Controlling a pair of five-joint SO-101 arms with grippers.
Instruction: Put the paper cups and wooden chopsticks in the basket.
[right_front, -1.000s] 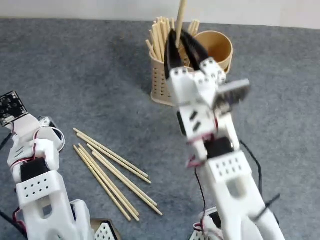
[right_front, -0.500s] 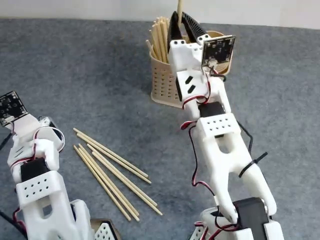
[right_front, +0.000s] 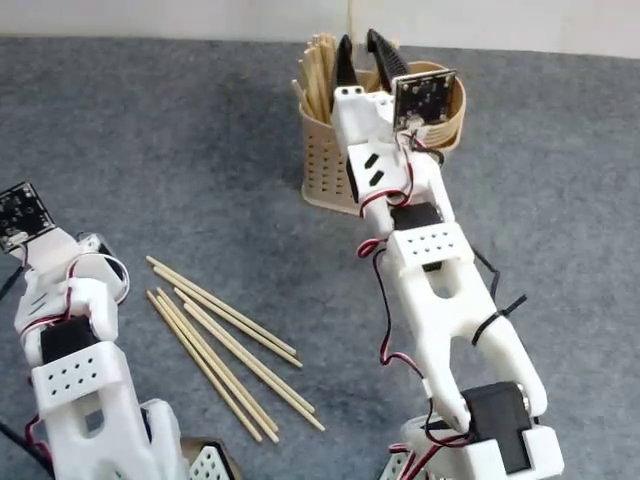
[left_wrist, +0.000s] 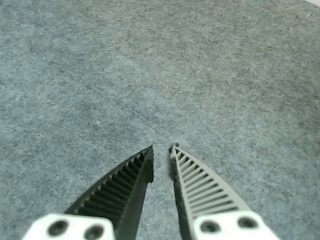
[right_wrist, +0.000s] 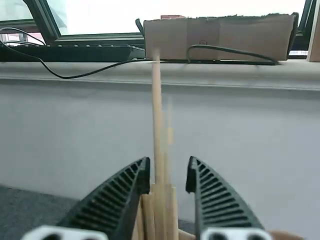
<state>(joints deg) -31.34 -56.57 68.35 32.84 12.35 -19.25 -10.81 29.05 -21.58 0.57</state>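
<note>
Where the right arm (right_front: 440, 300) stretches across the grey carpet (right_front: 180, 130), its right gripper (right_front: 360, 42) sits over the basket (right_front: 323, 170) at the far edge of the table. Its black fingers are parted. In the right wrist view, a single upright chopstick (right_wrist: 156, 110) rises in the gap between them, close beside one finger and clear of the other, so nothing is clamped. Below it, a bundle of chopsticks (right_front: 318, 70) stands on end in the basket, leaning slightly outward. A tan paper cup (right_front: 455, 100) sits just beside them, on the side partly hidden by the arm's camera board. Several loose chopsticks (right_front: 225, 345) lie together in a slanting row on the carpet between the two arms, well apart from the basket. The left arm (right_front: 70, 350) is at the near corner. The left gripper (left_wrist: 161, 150) points down at bare carpet, its fingers drawn almost together with only a narrow slit at the tips and nothing held.
</note>
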